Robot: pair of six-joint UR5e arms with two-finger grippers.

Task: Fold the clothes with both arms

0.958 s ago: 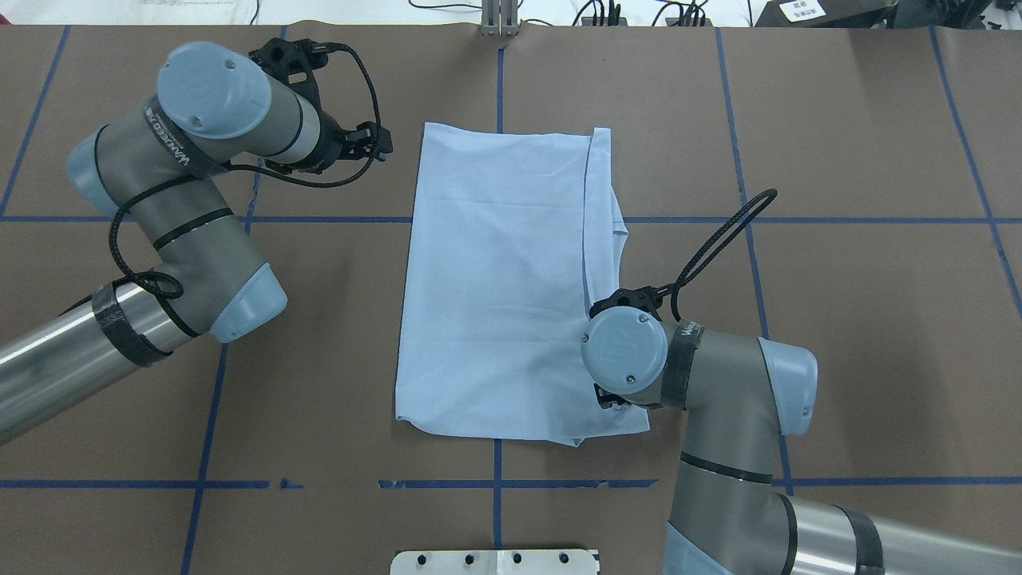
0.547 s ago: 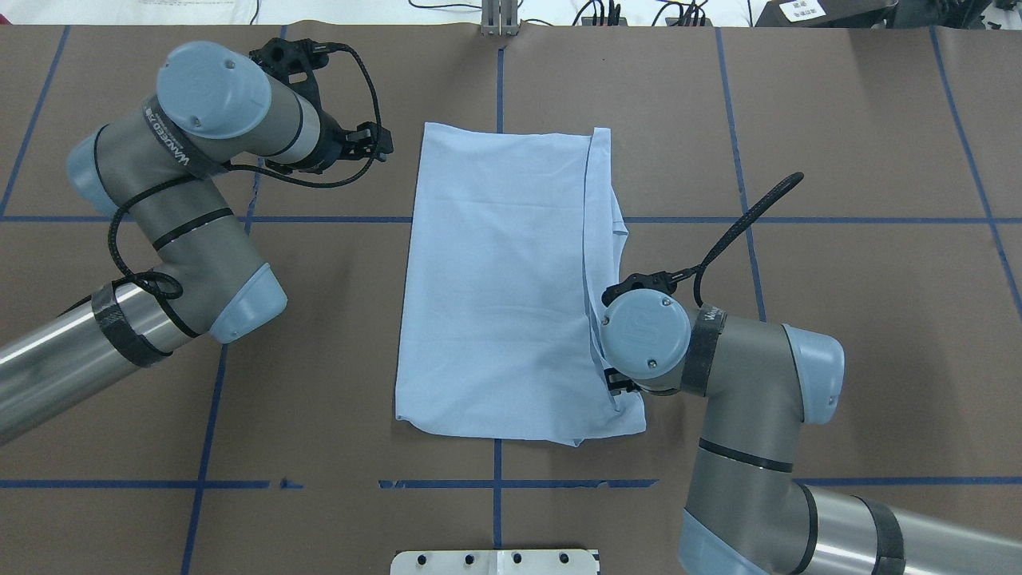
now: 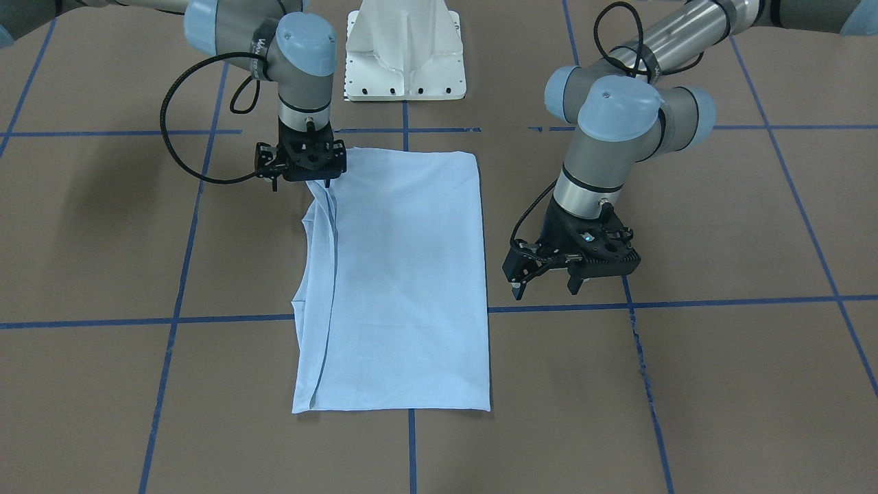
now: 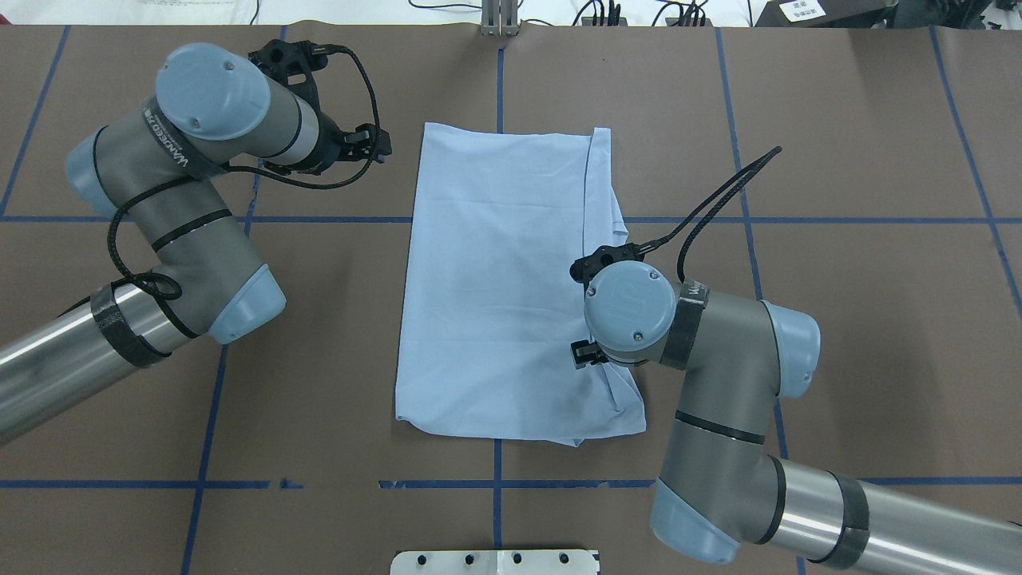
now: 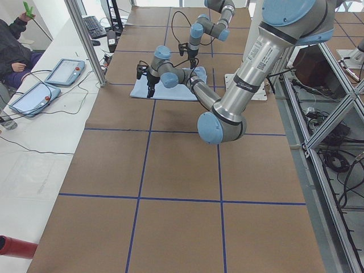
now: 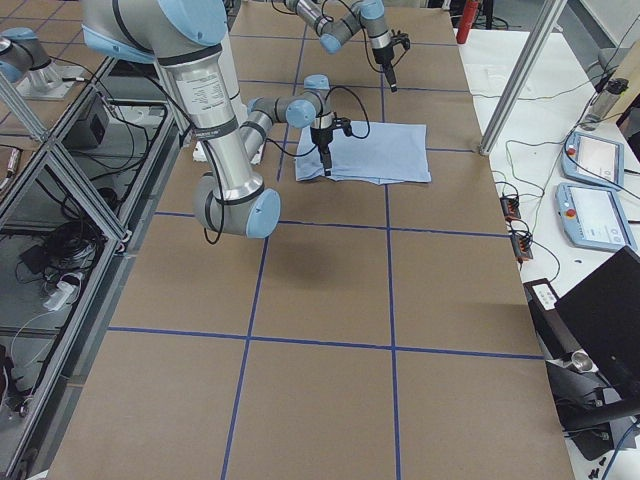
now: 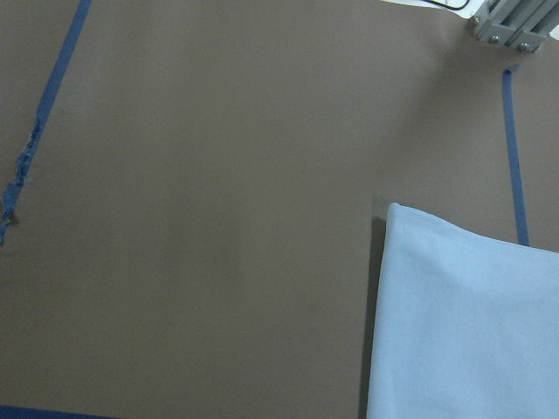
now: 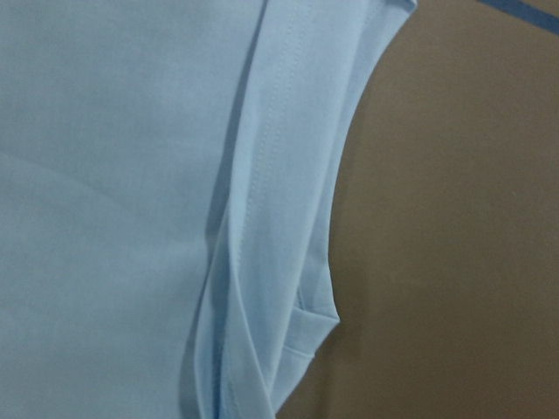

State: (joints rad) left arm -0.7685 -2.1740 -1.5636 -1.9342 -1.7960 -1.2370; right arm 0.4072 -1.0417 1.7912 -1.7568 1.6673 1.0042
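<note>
The pale blue clothes (image 4: 495, 279) lie folded into a tall rectangle mid-table, print and collar hidden. A narrow folded strip runs along the right edge (image 8: 279, 175). My right arm's wrist (image 4: 627, 311) hangs over that edge near the robot. In the front view the right gripper (image 3: 302, 182) sits just above the shirt's (image 3: 405, 274) corner, fingers apart, nothing pinched. My left gripper (image 3: 545, 287) hovers open over bare table beside the shirt's far left corner (image 7: 402, 214), not touching it. In the overhead view the left gripper (image 4: 371, 144) stands a little left of the cloth.
The robot's white base plate (image 3: 405, 68) lies behind the shirt's near edge. Blue tape lines (image 4: 207, 447) cross the brown table cover. A seated person (image 5: 14, 51) and tablets (image 5: 62, 71) are at the far side bench, beyond an aluminium post (image 5: 85, 40).
My right wrist swung right, then came back left and farther from the robot along the shirt's right edge. The shirt's near right corner shifted slightly. The left arm barely moved.
</note>
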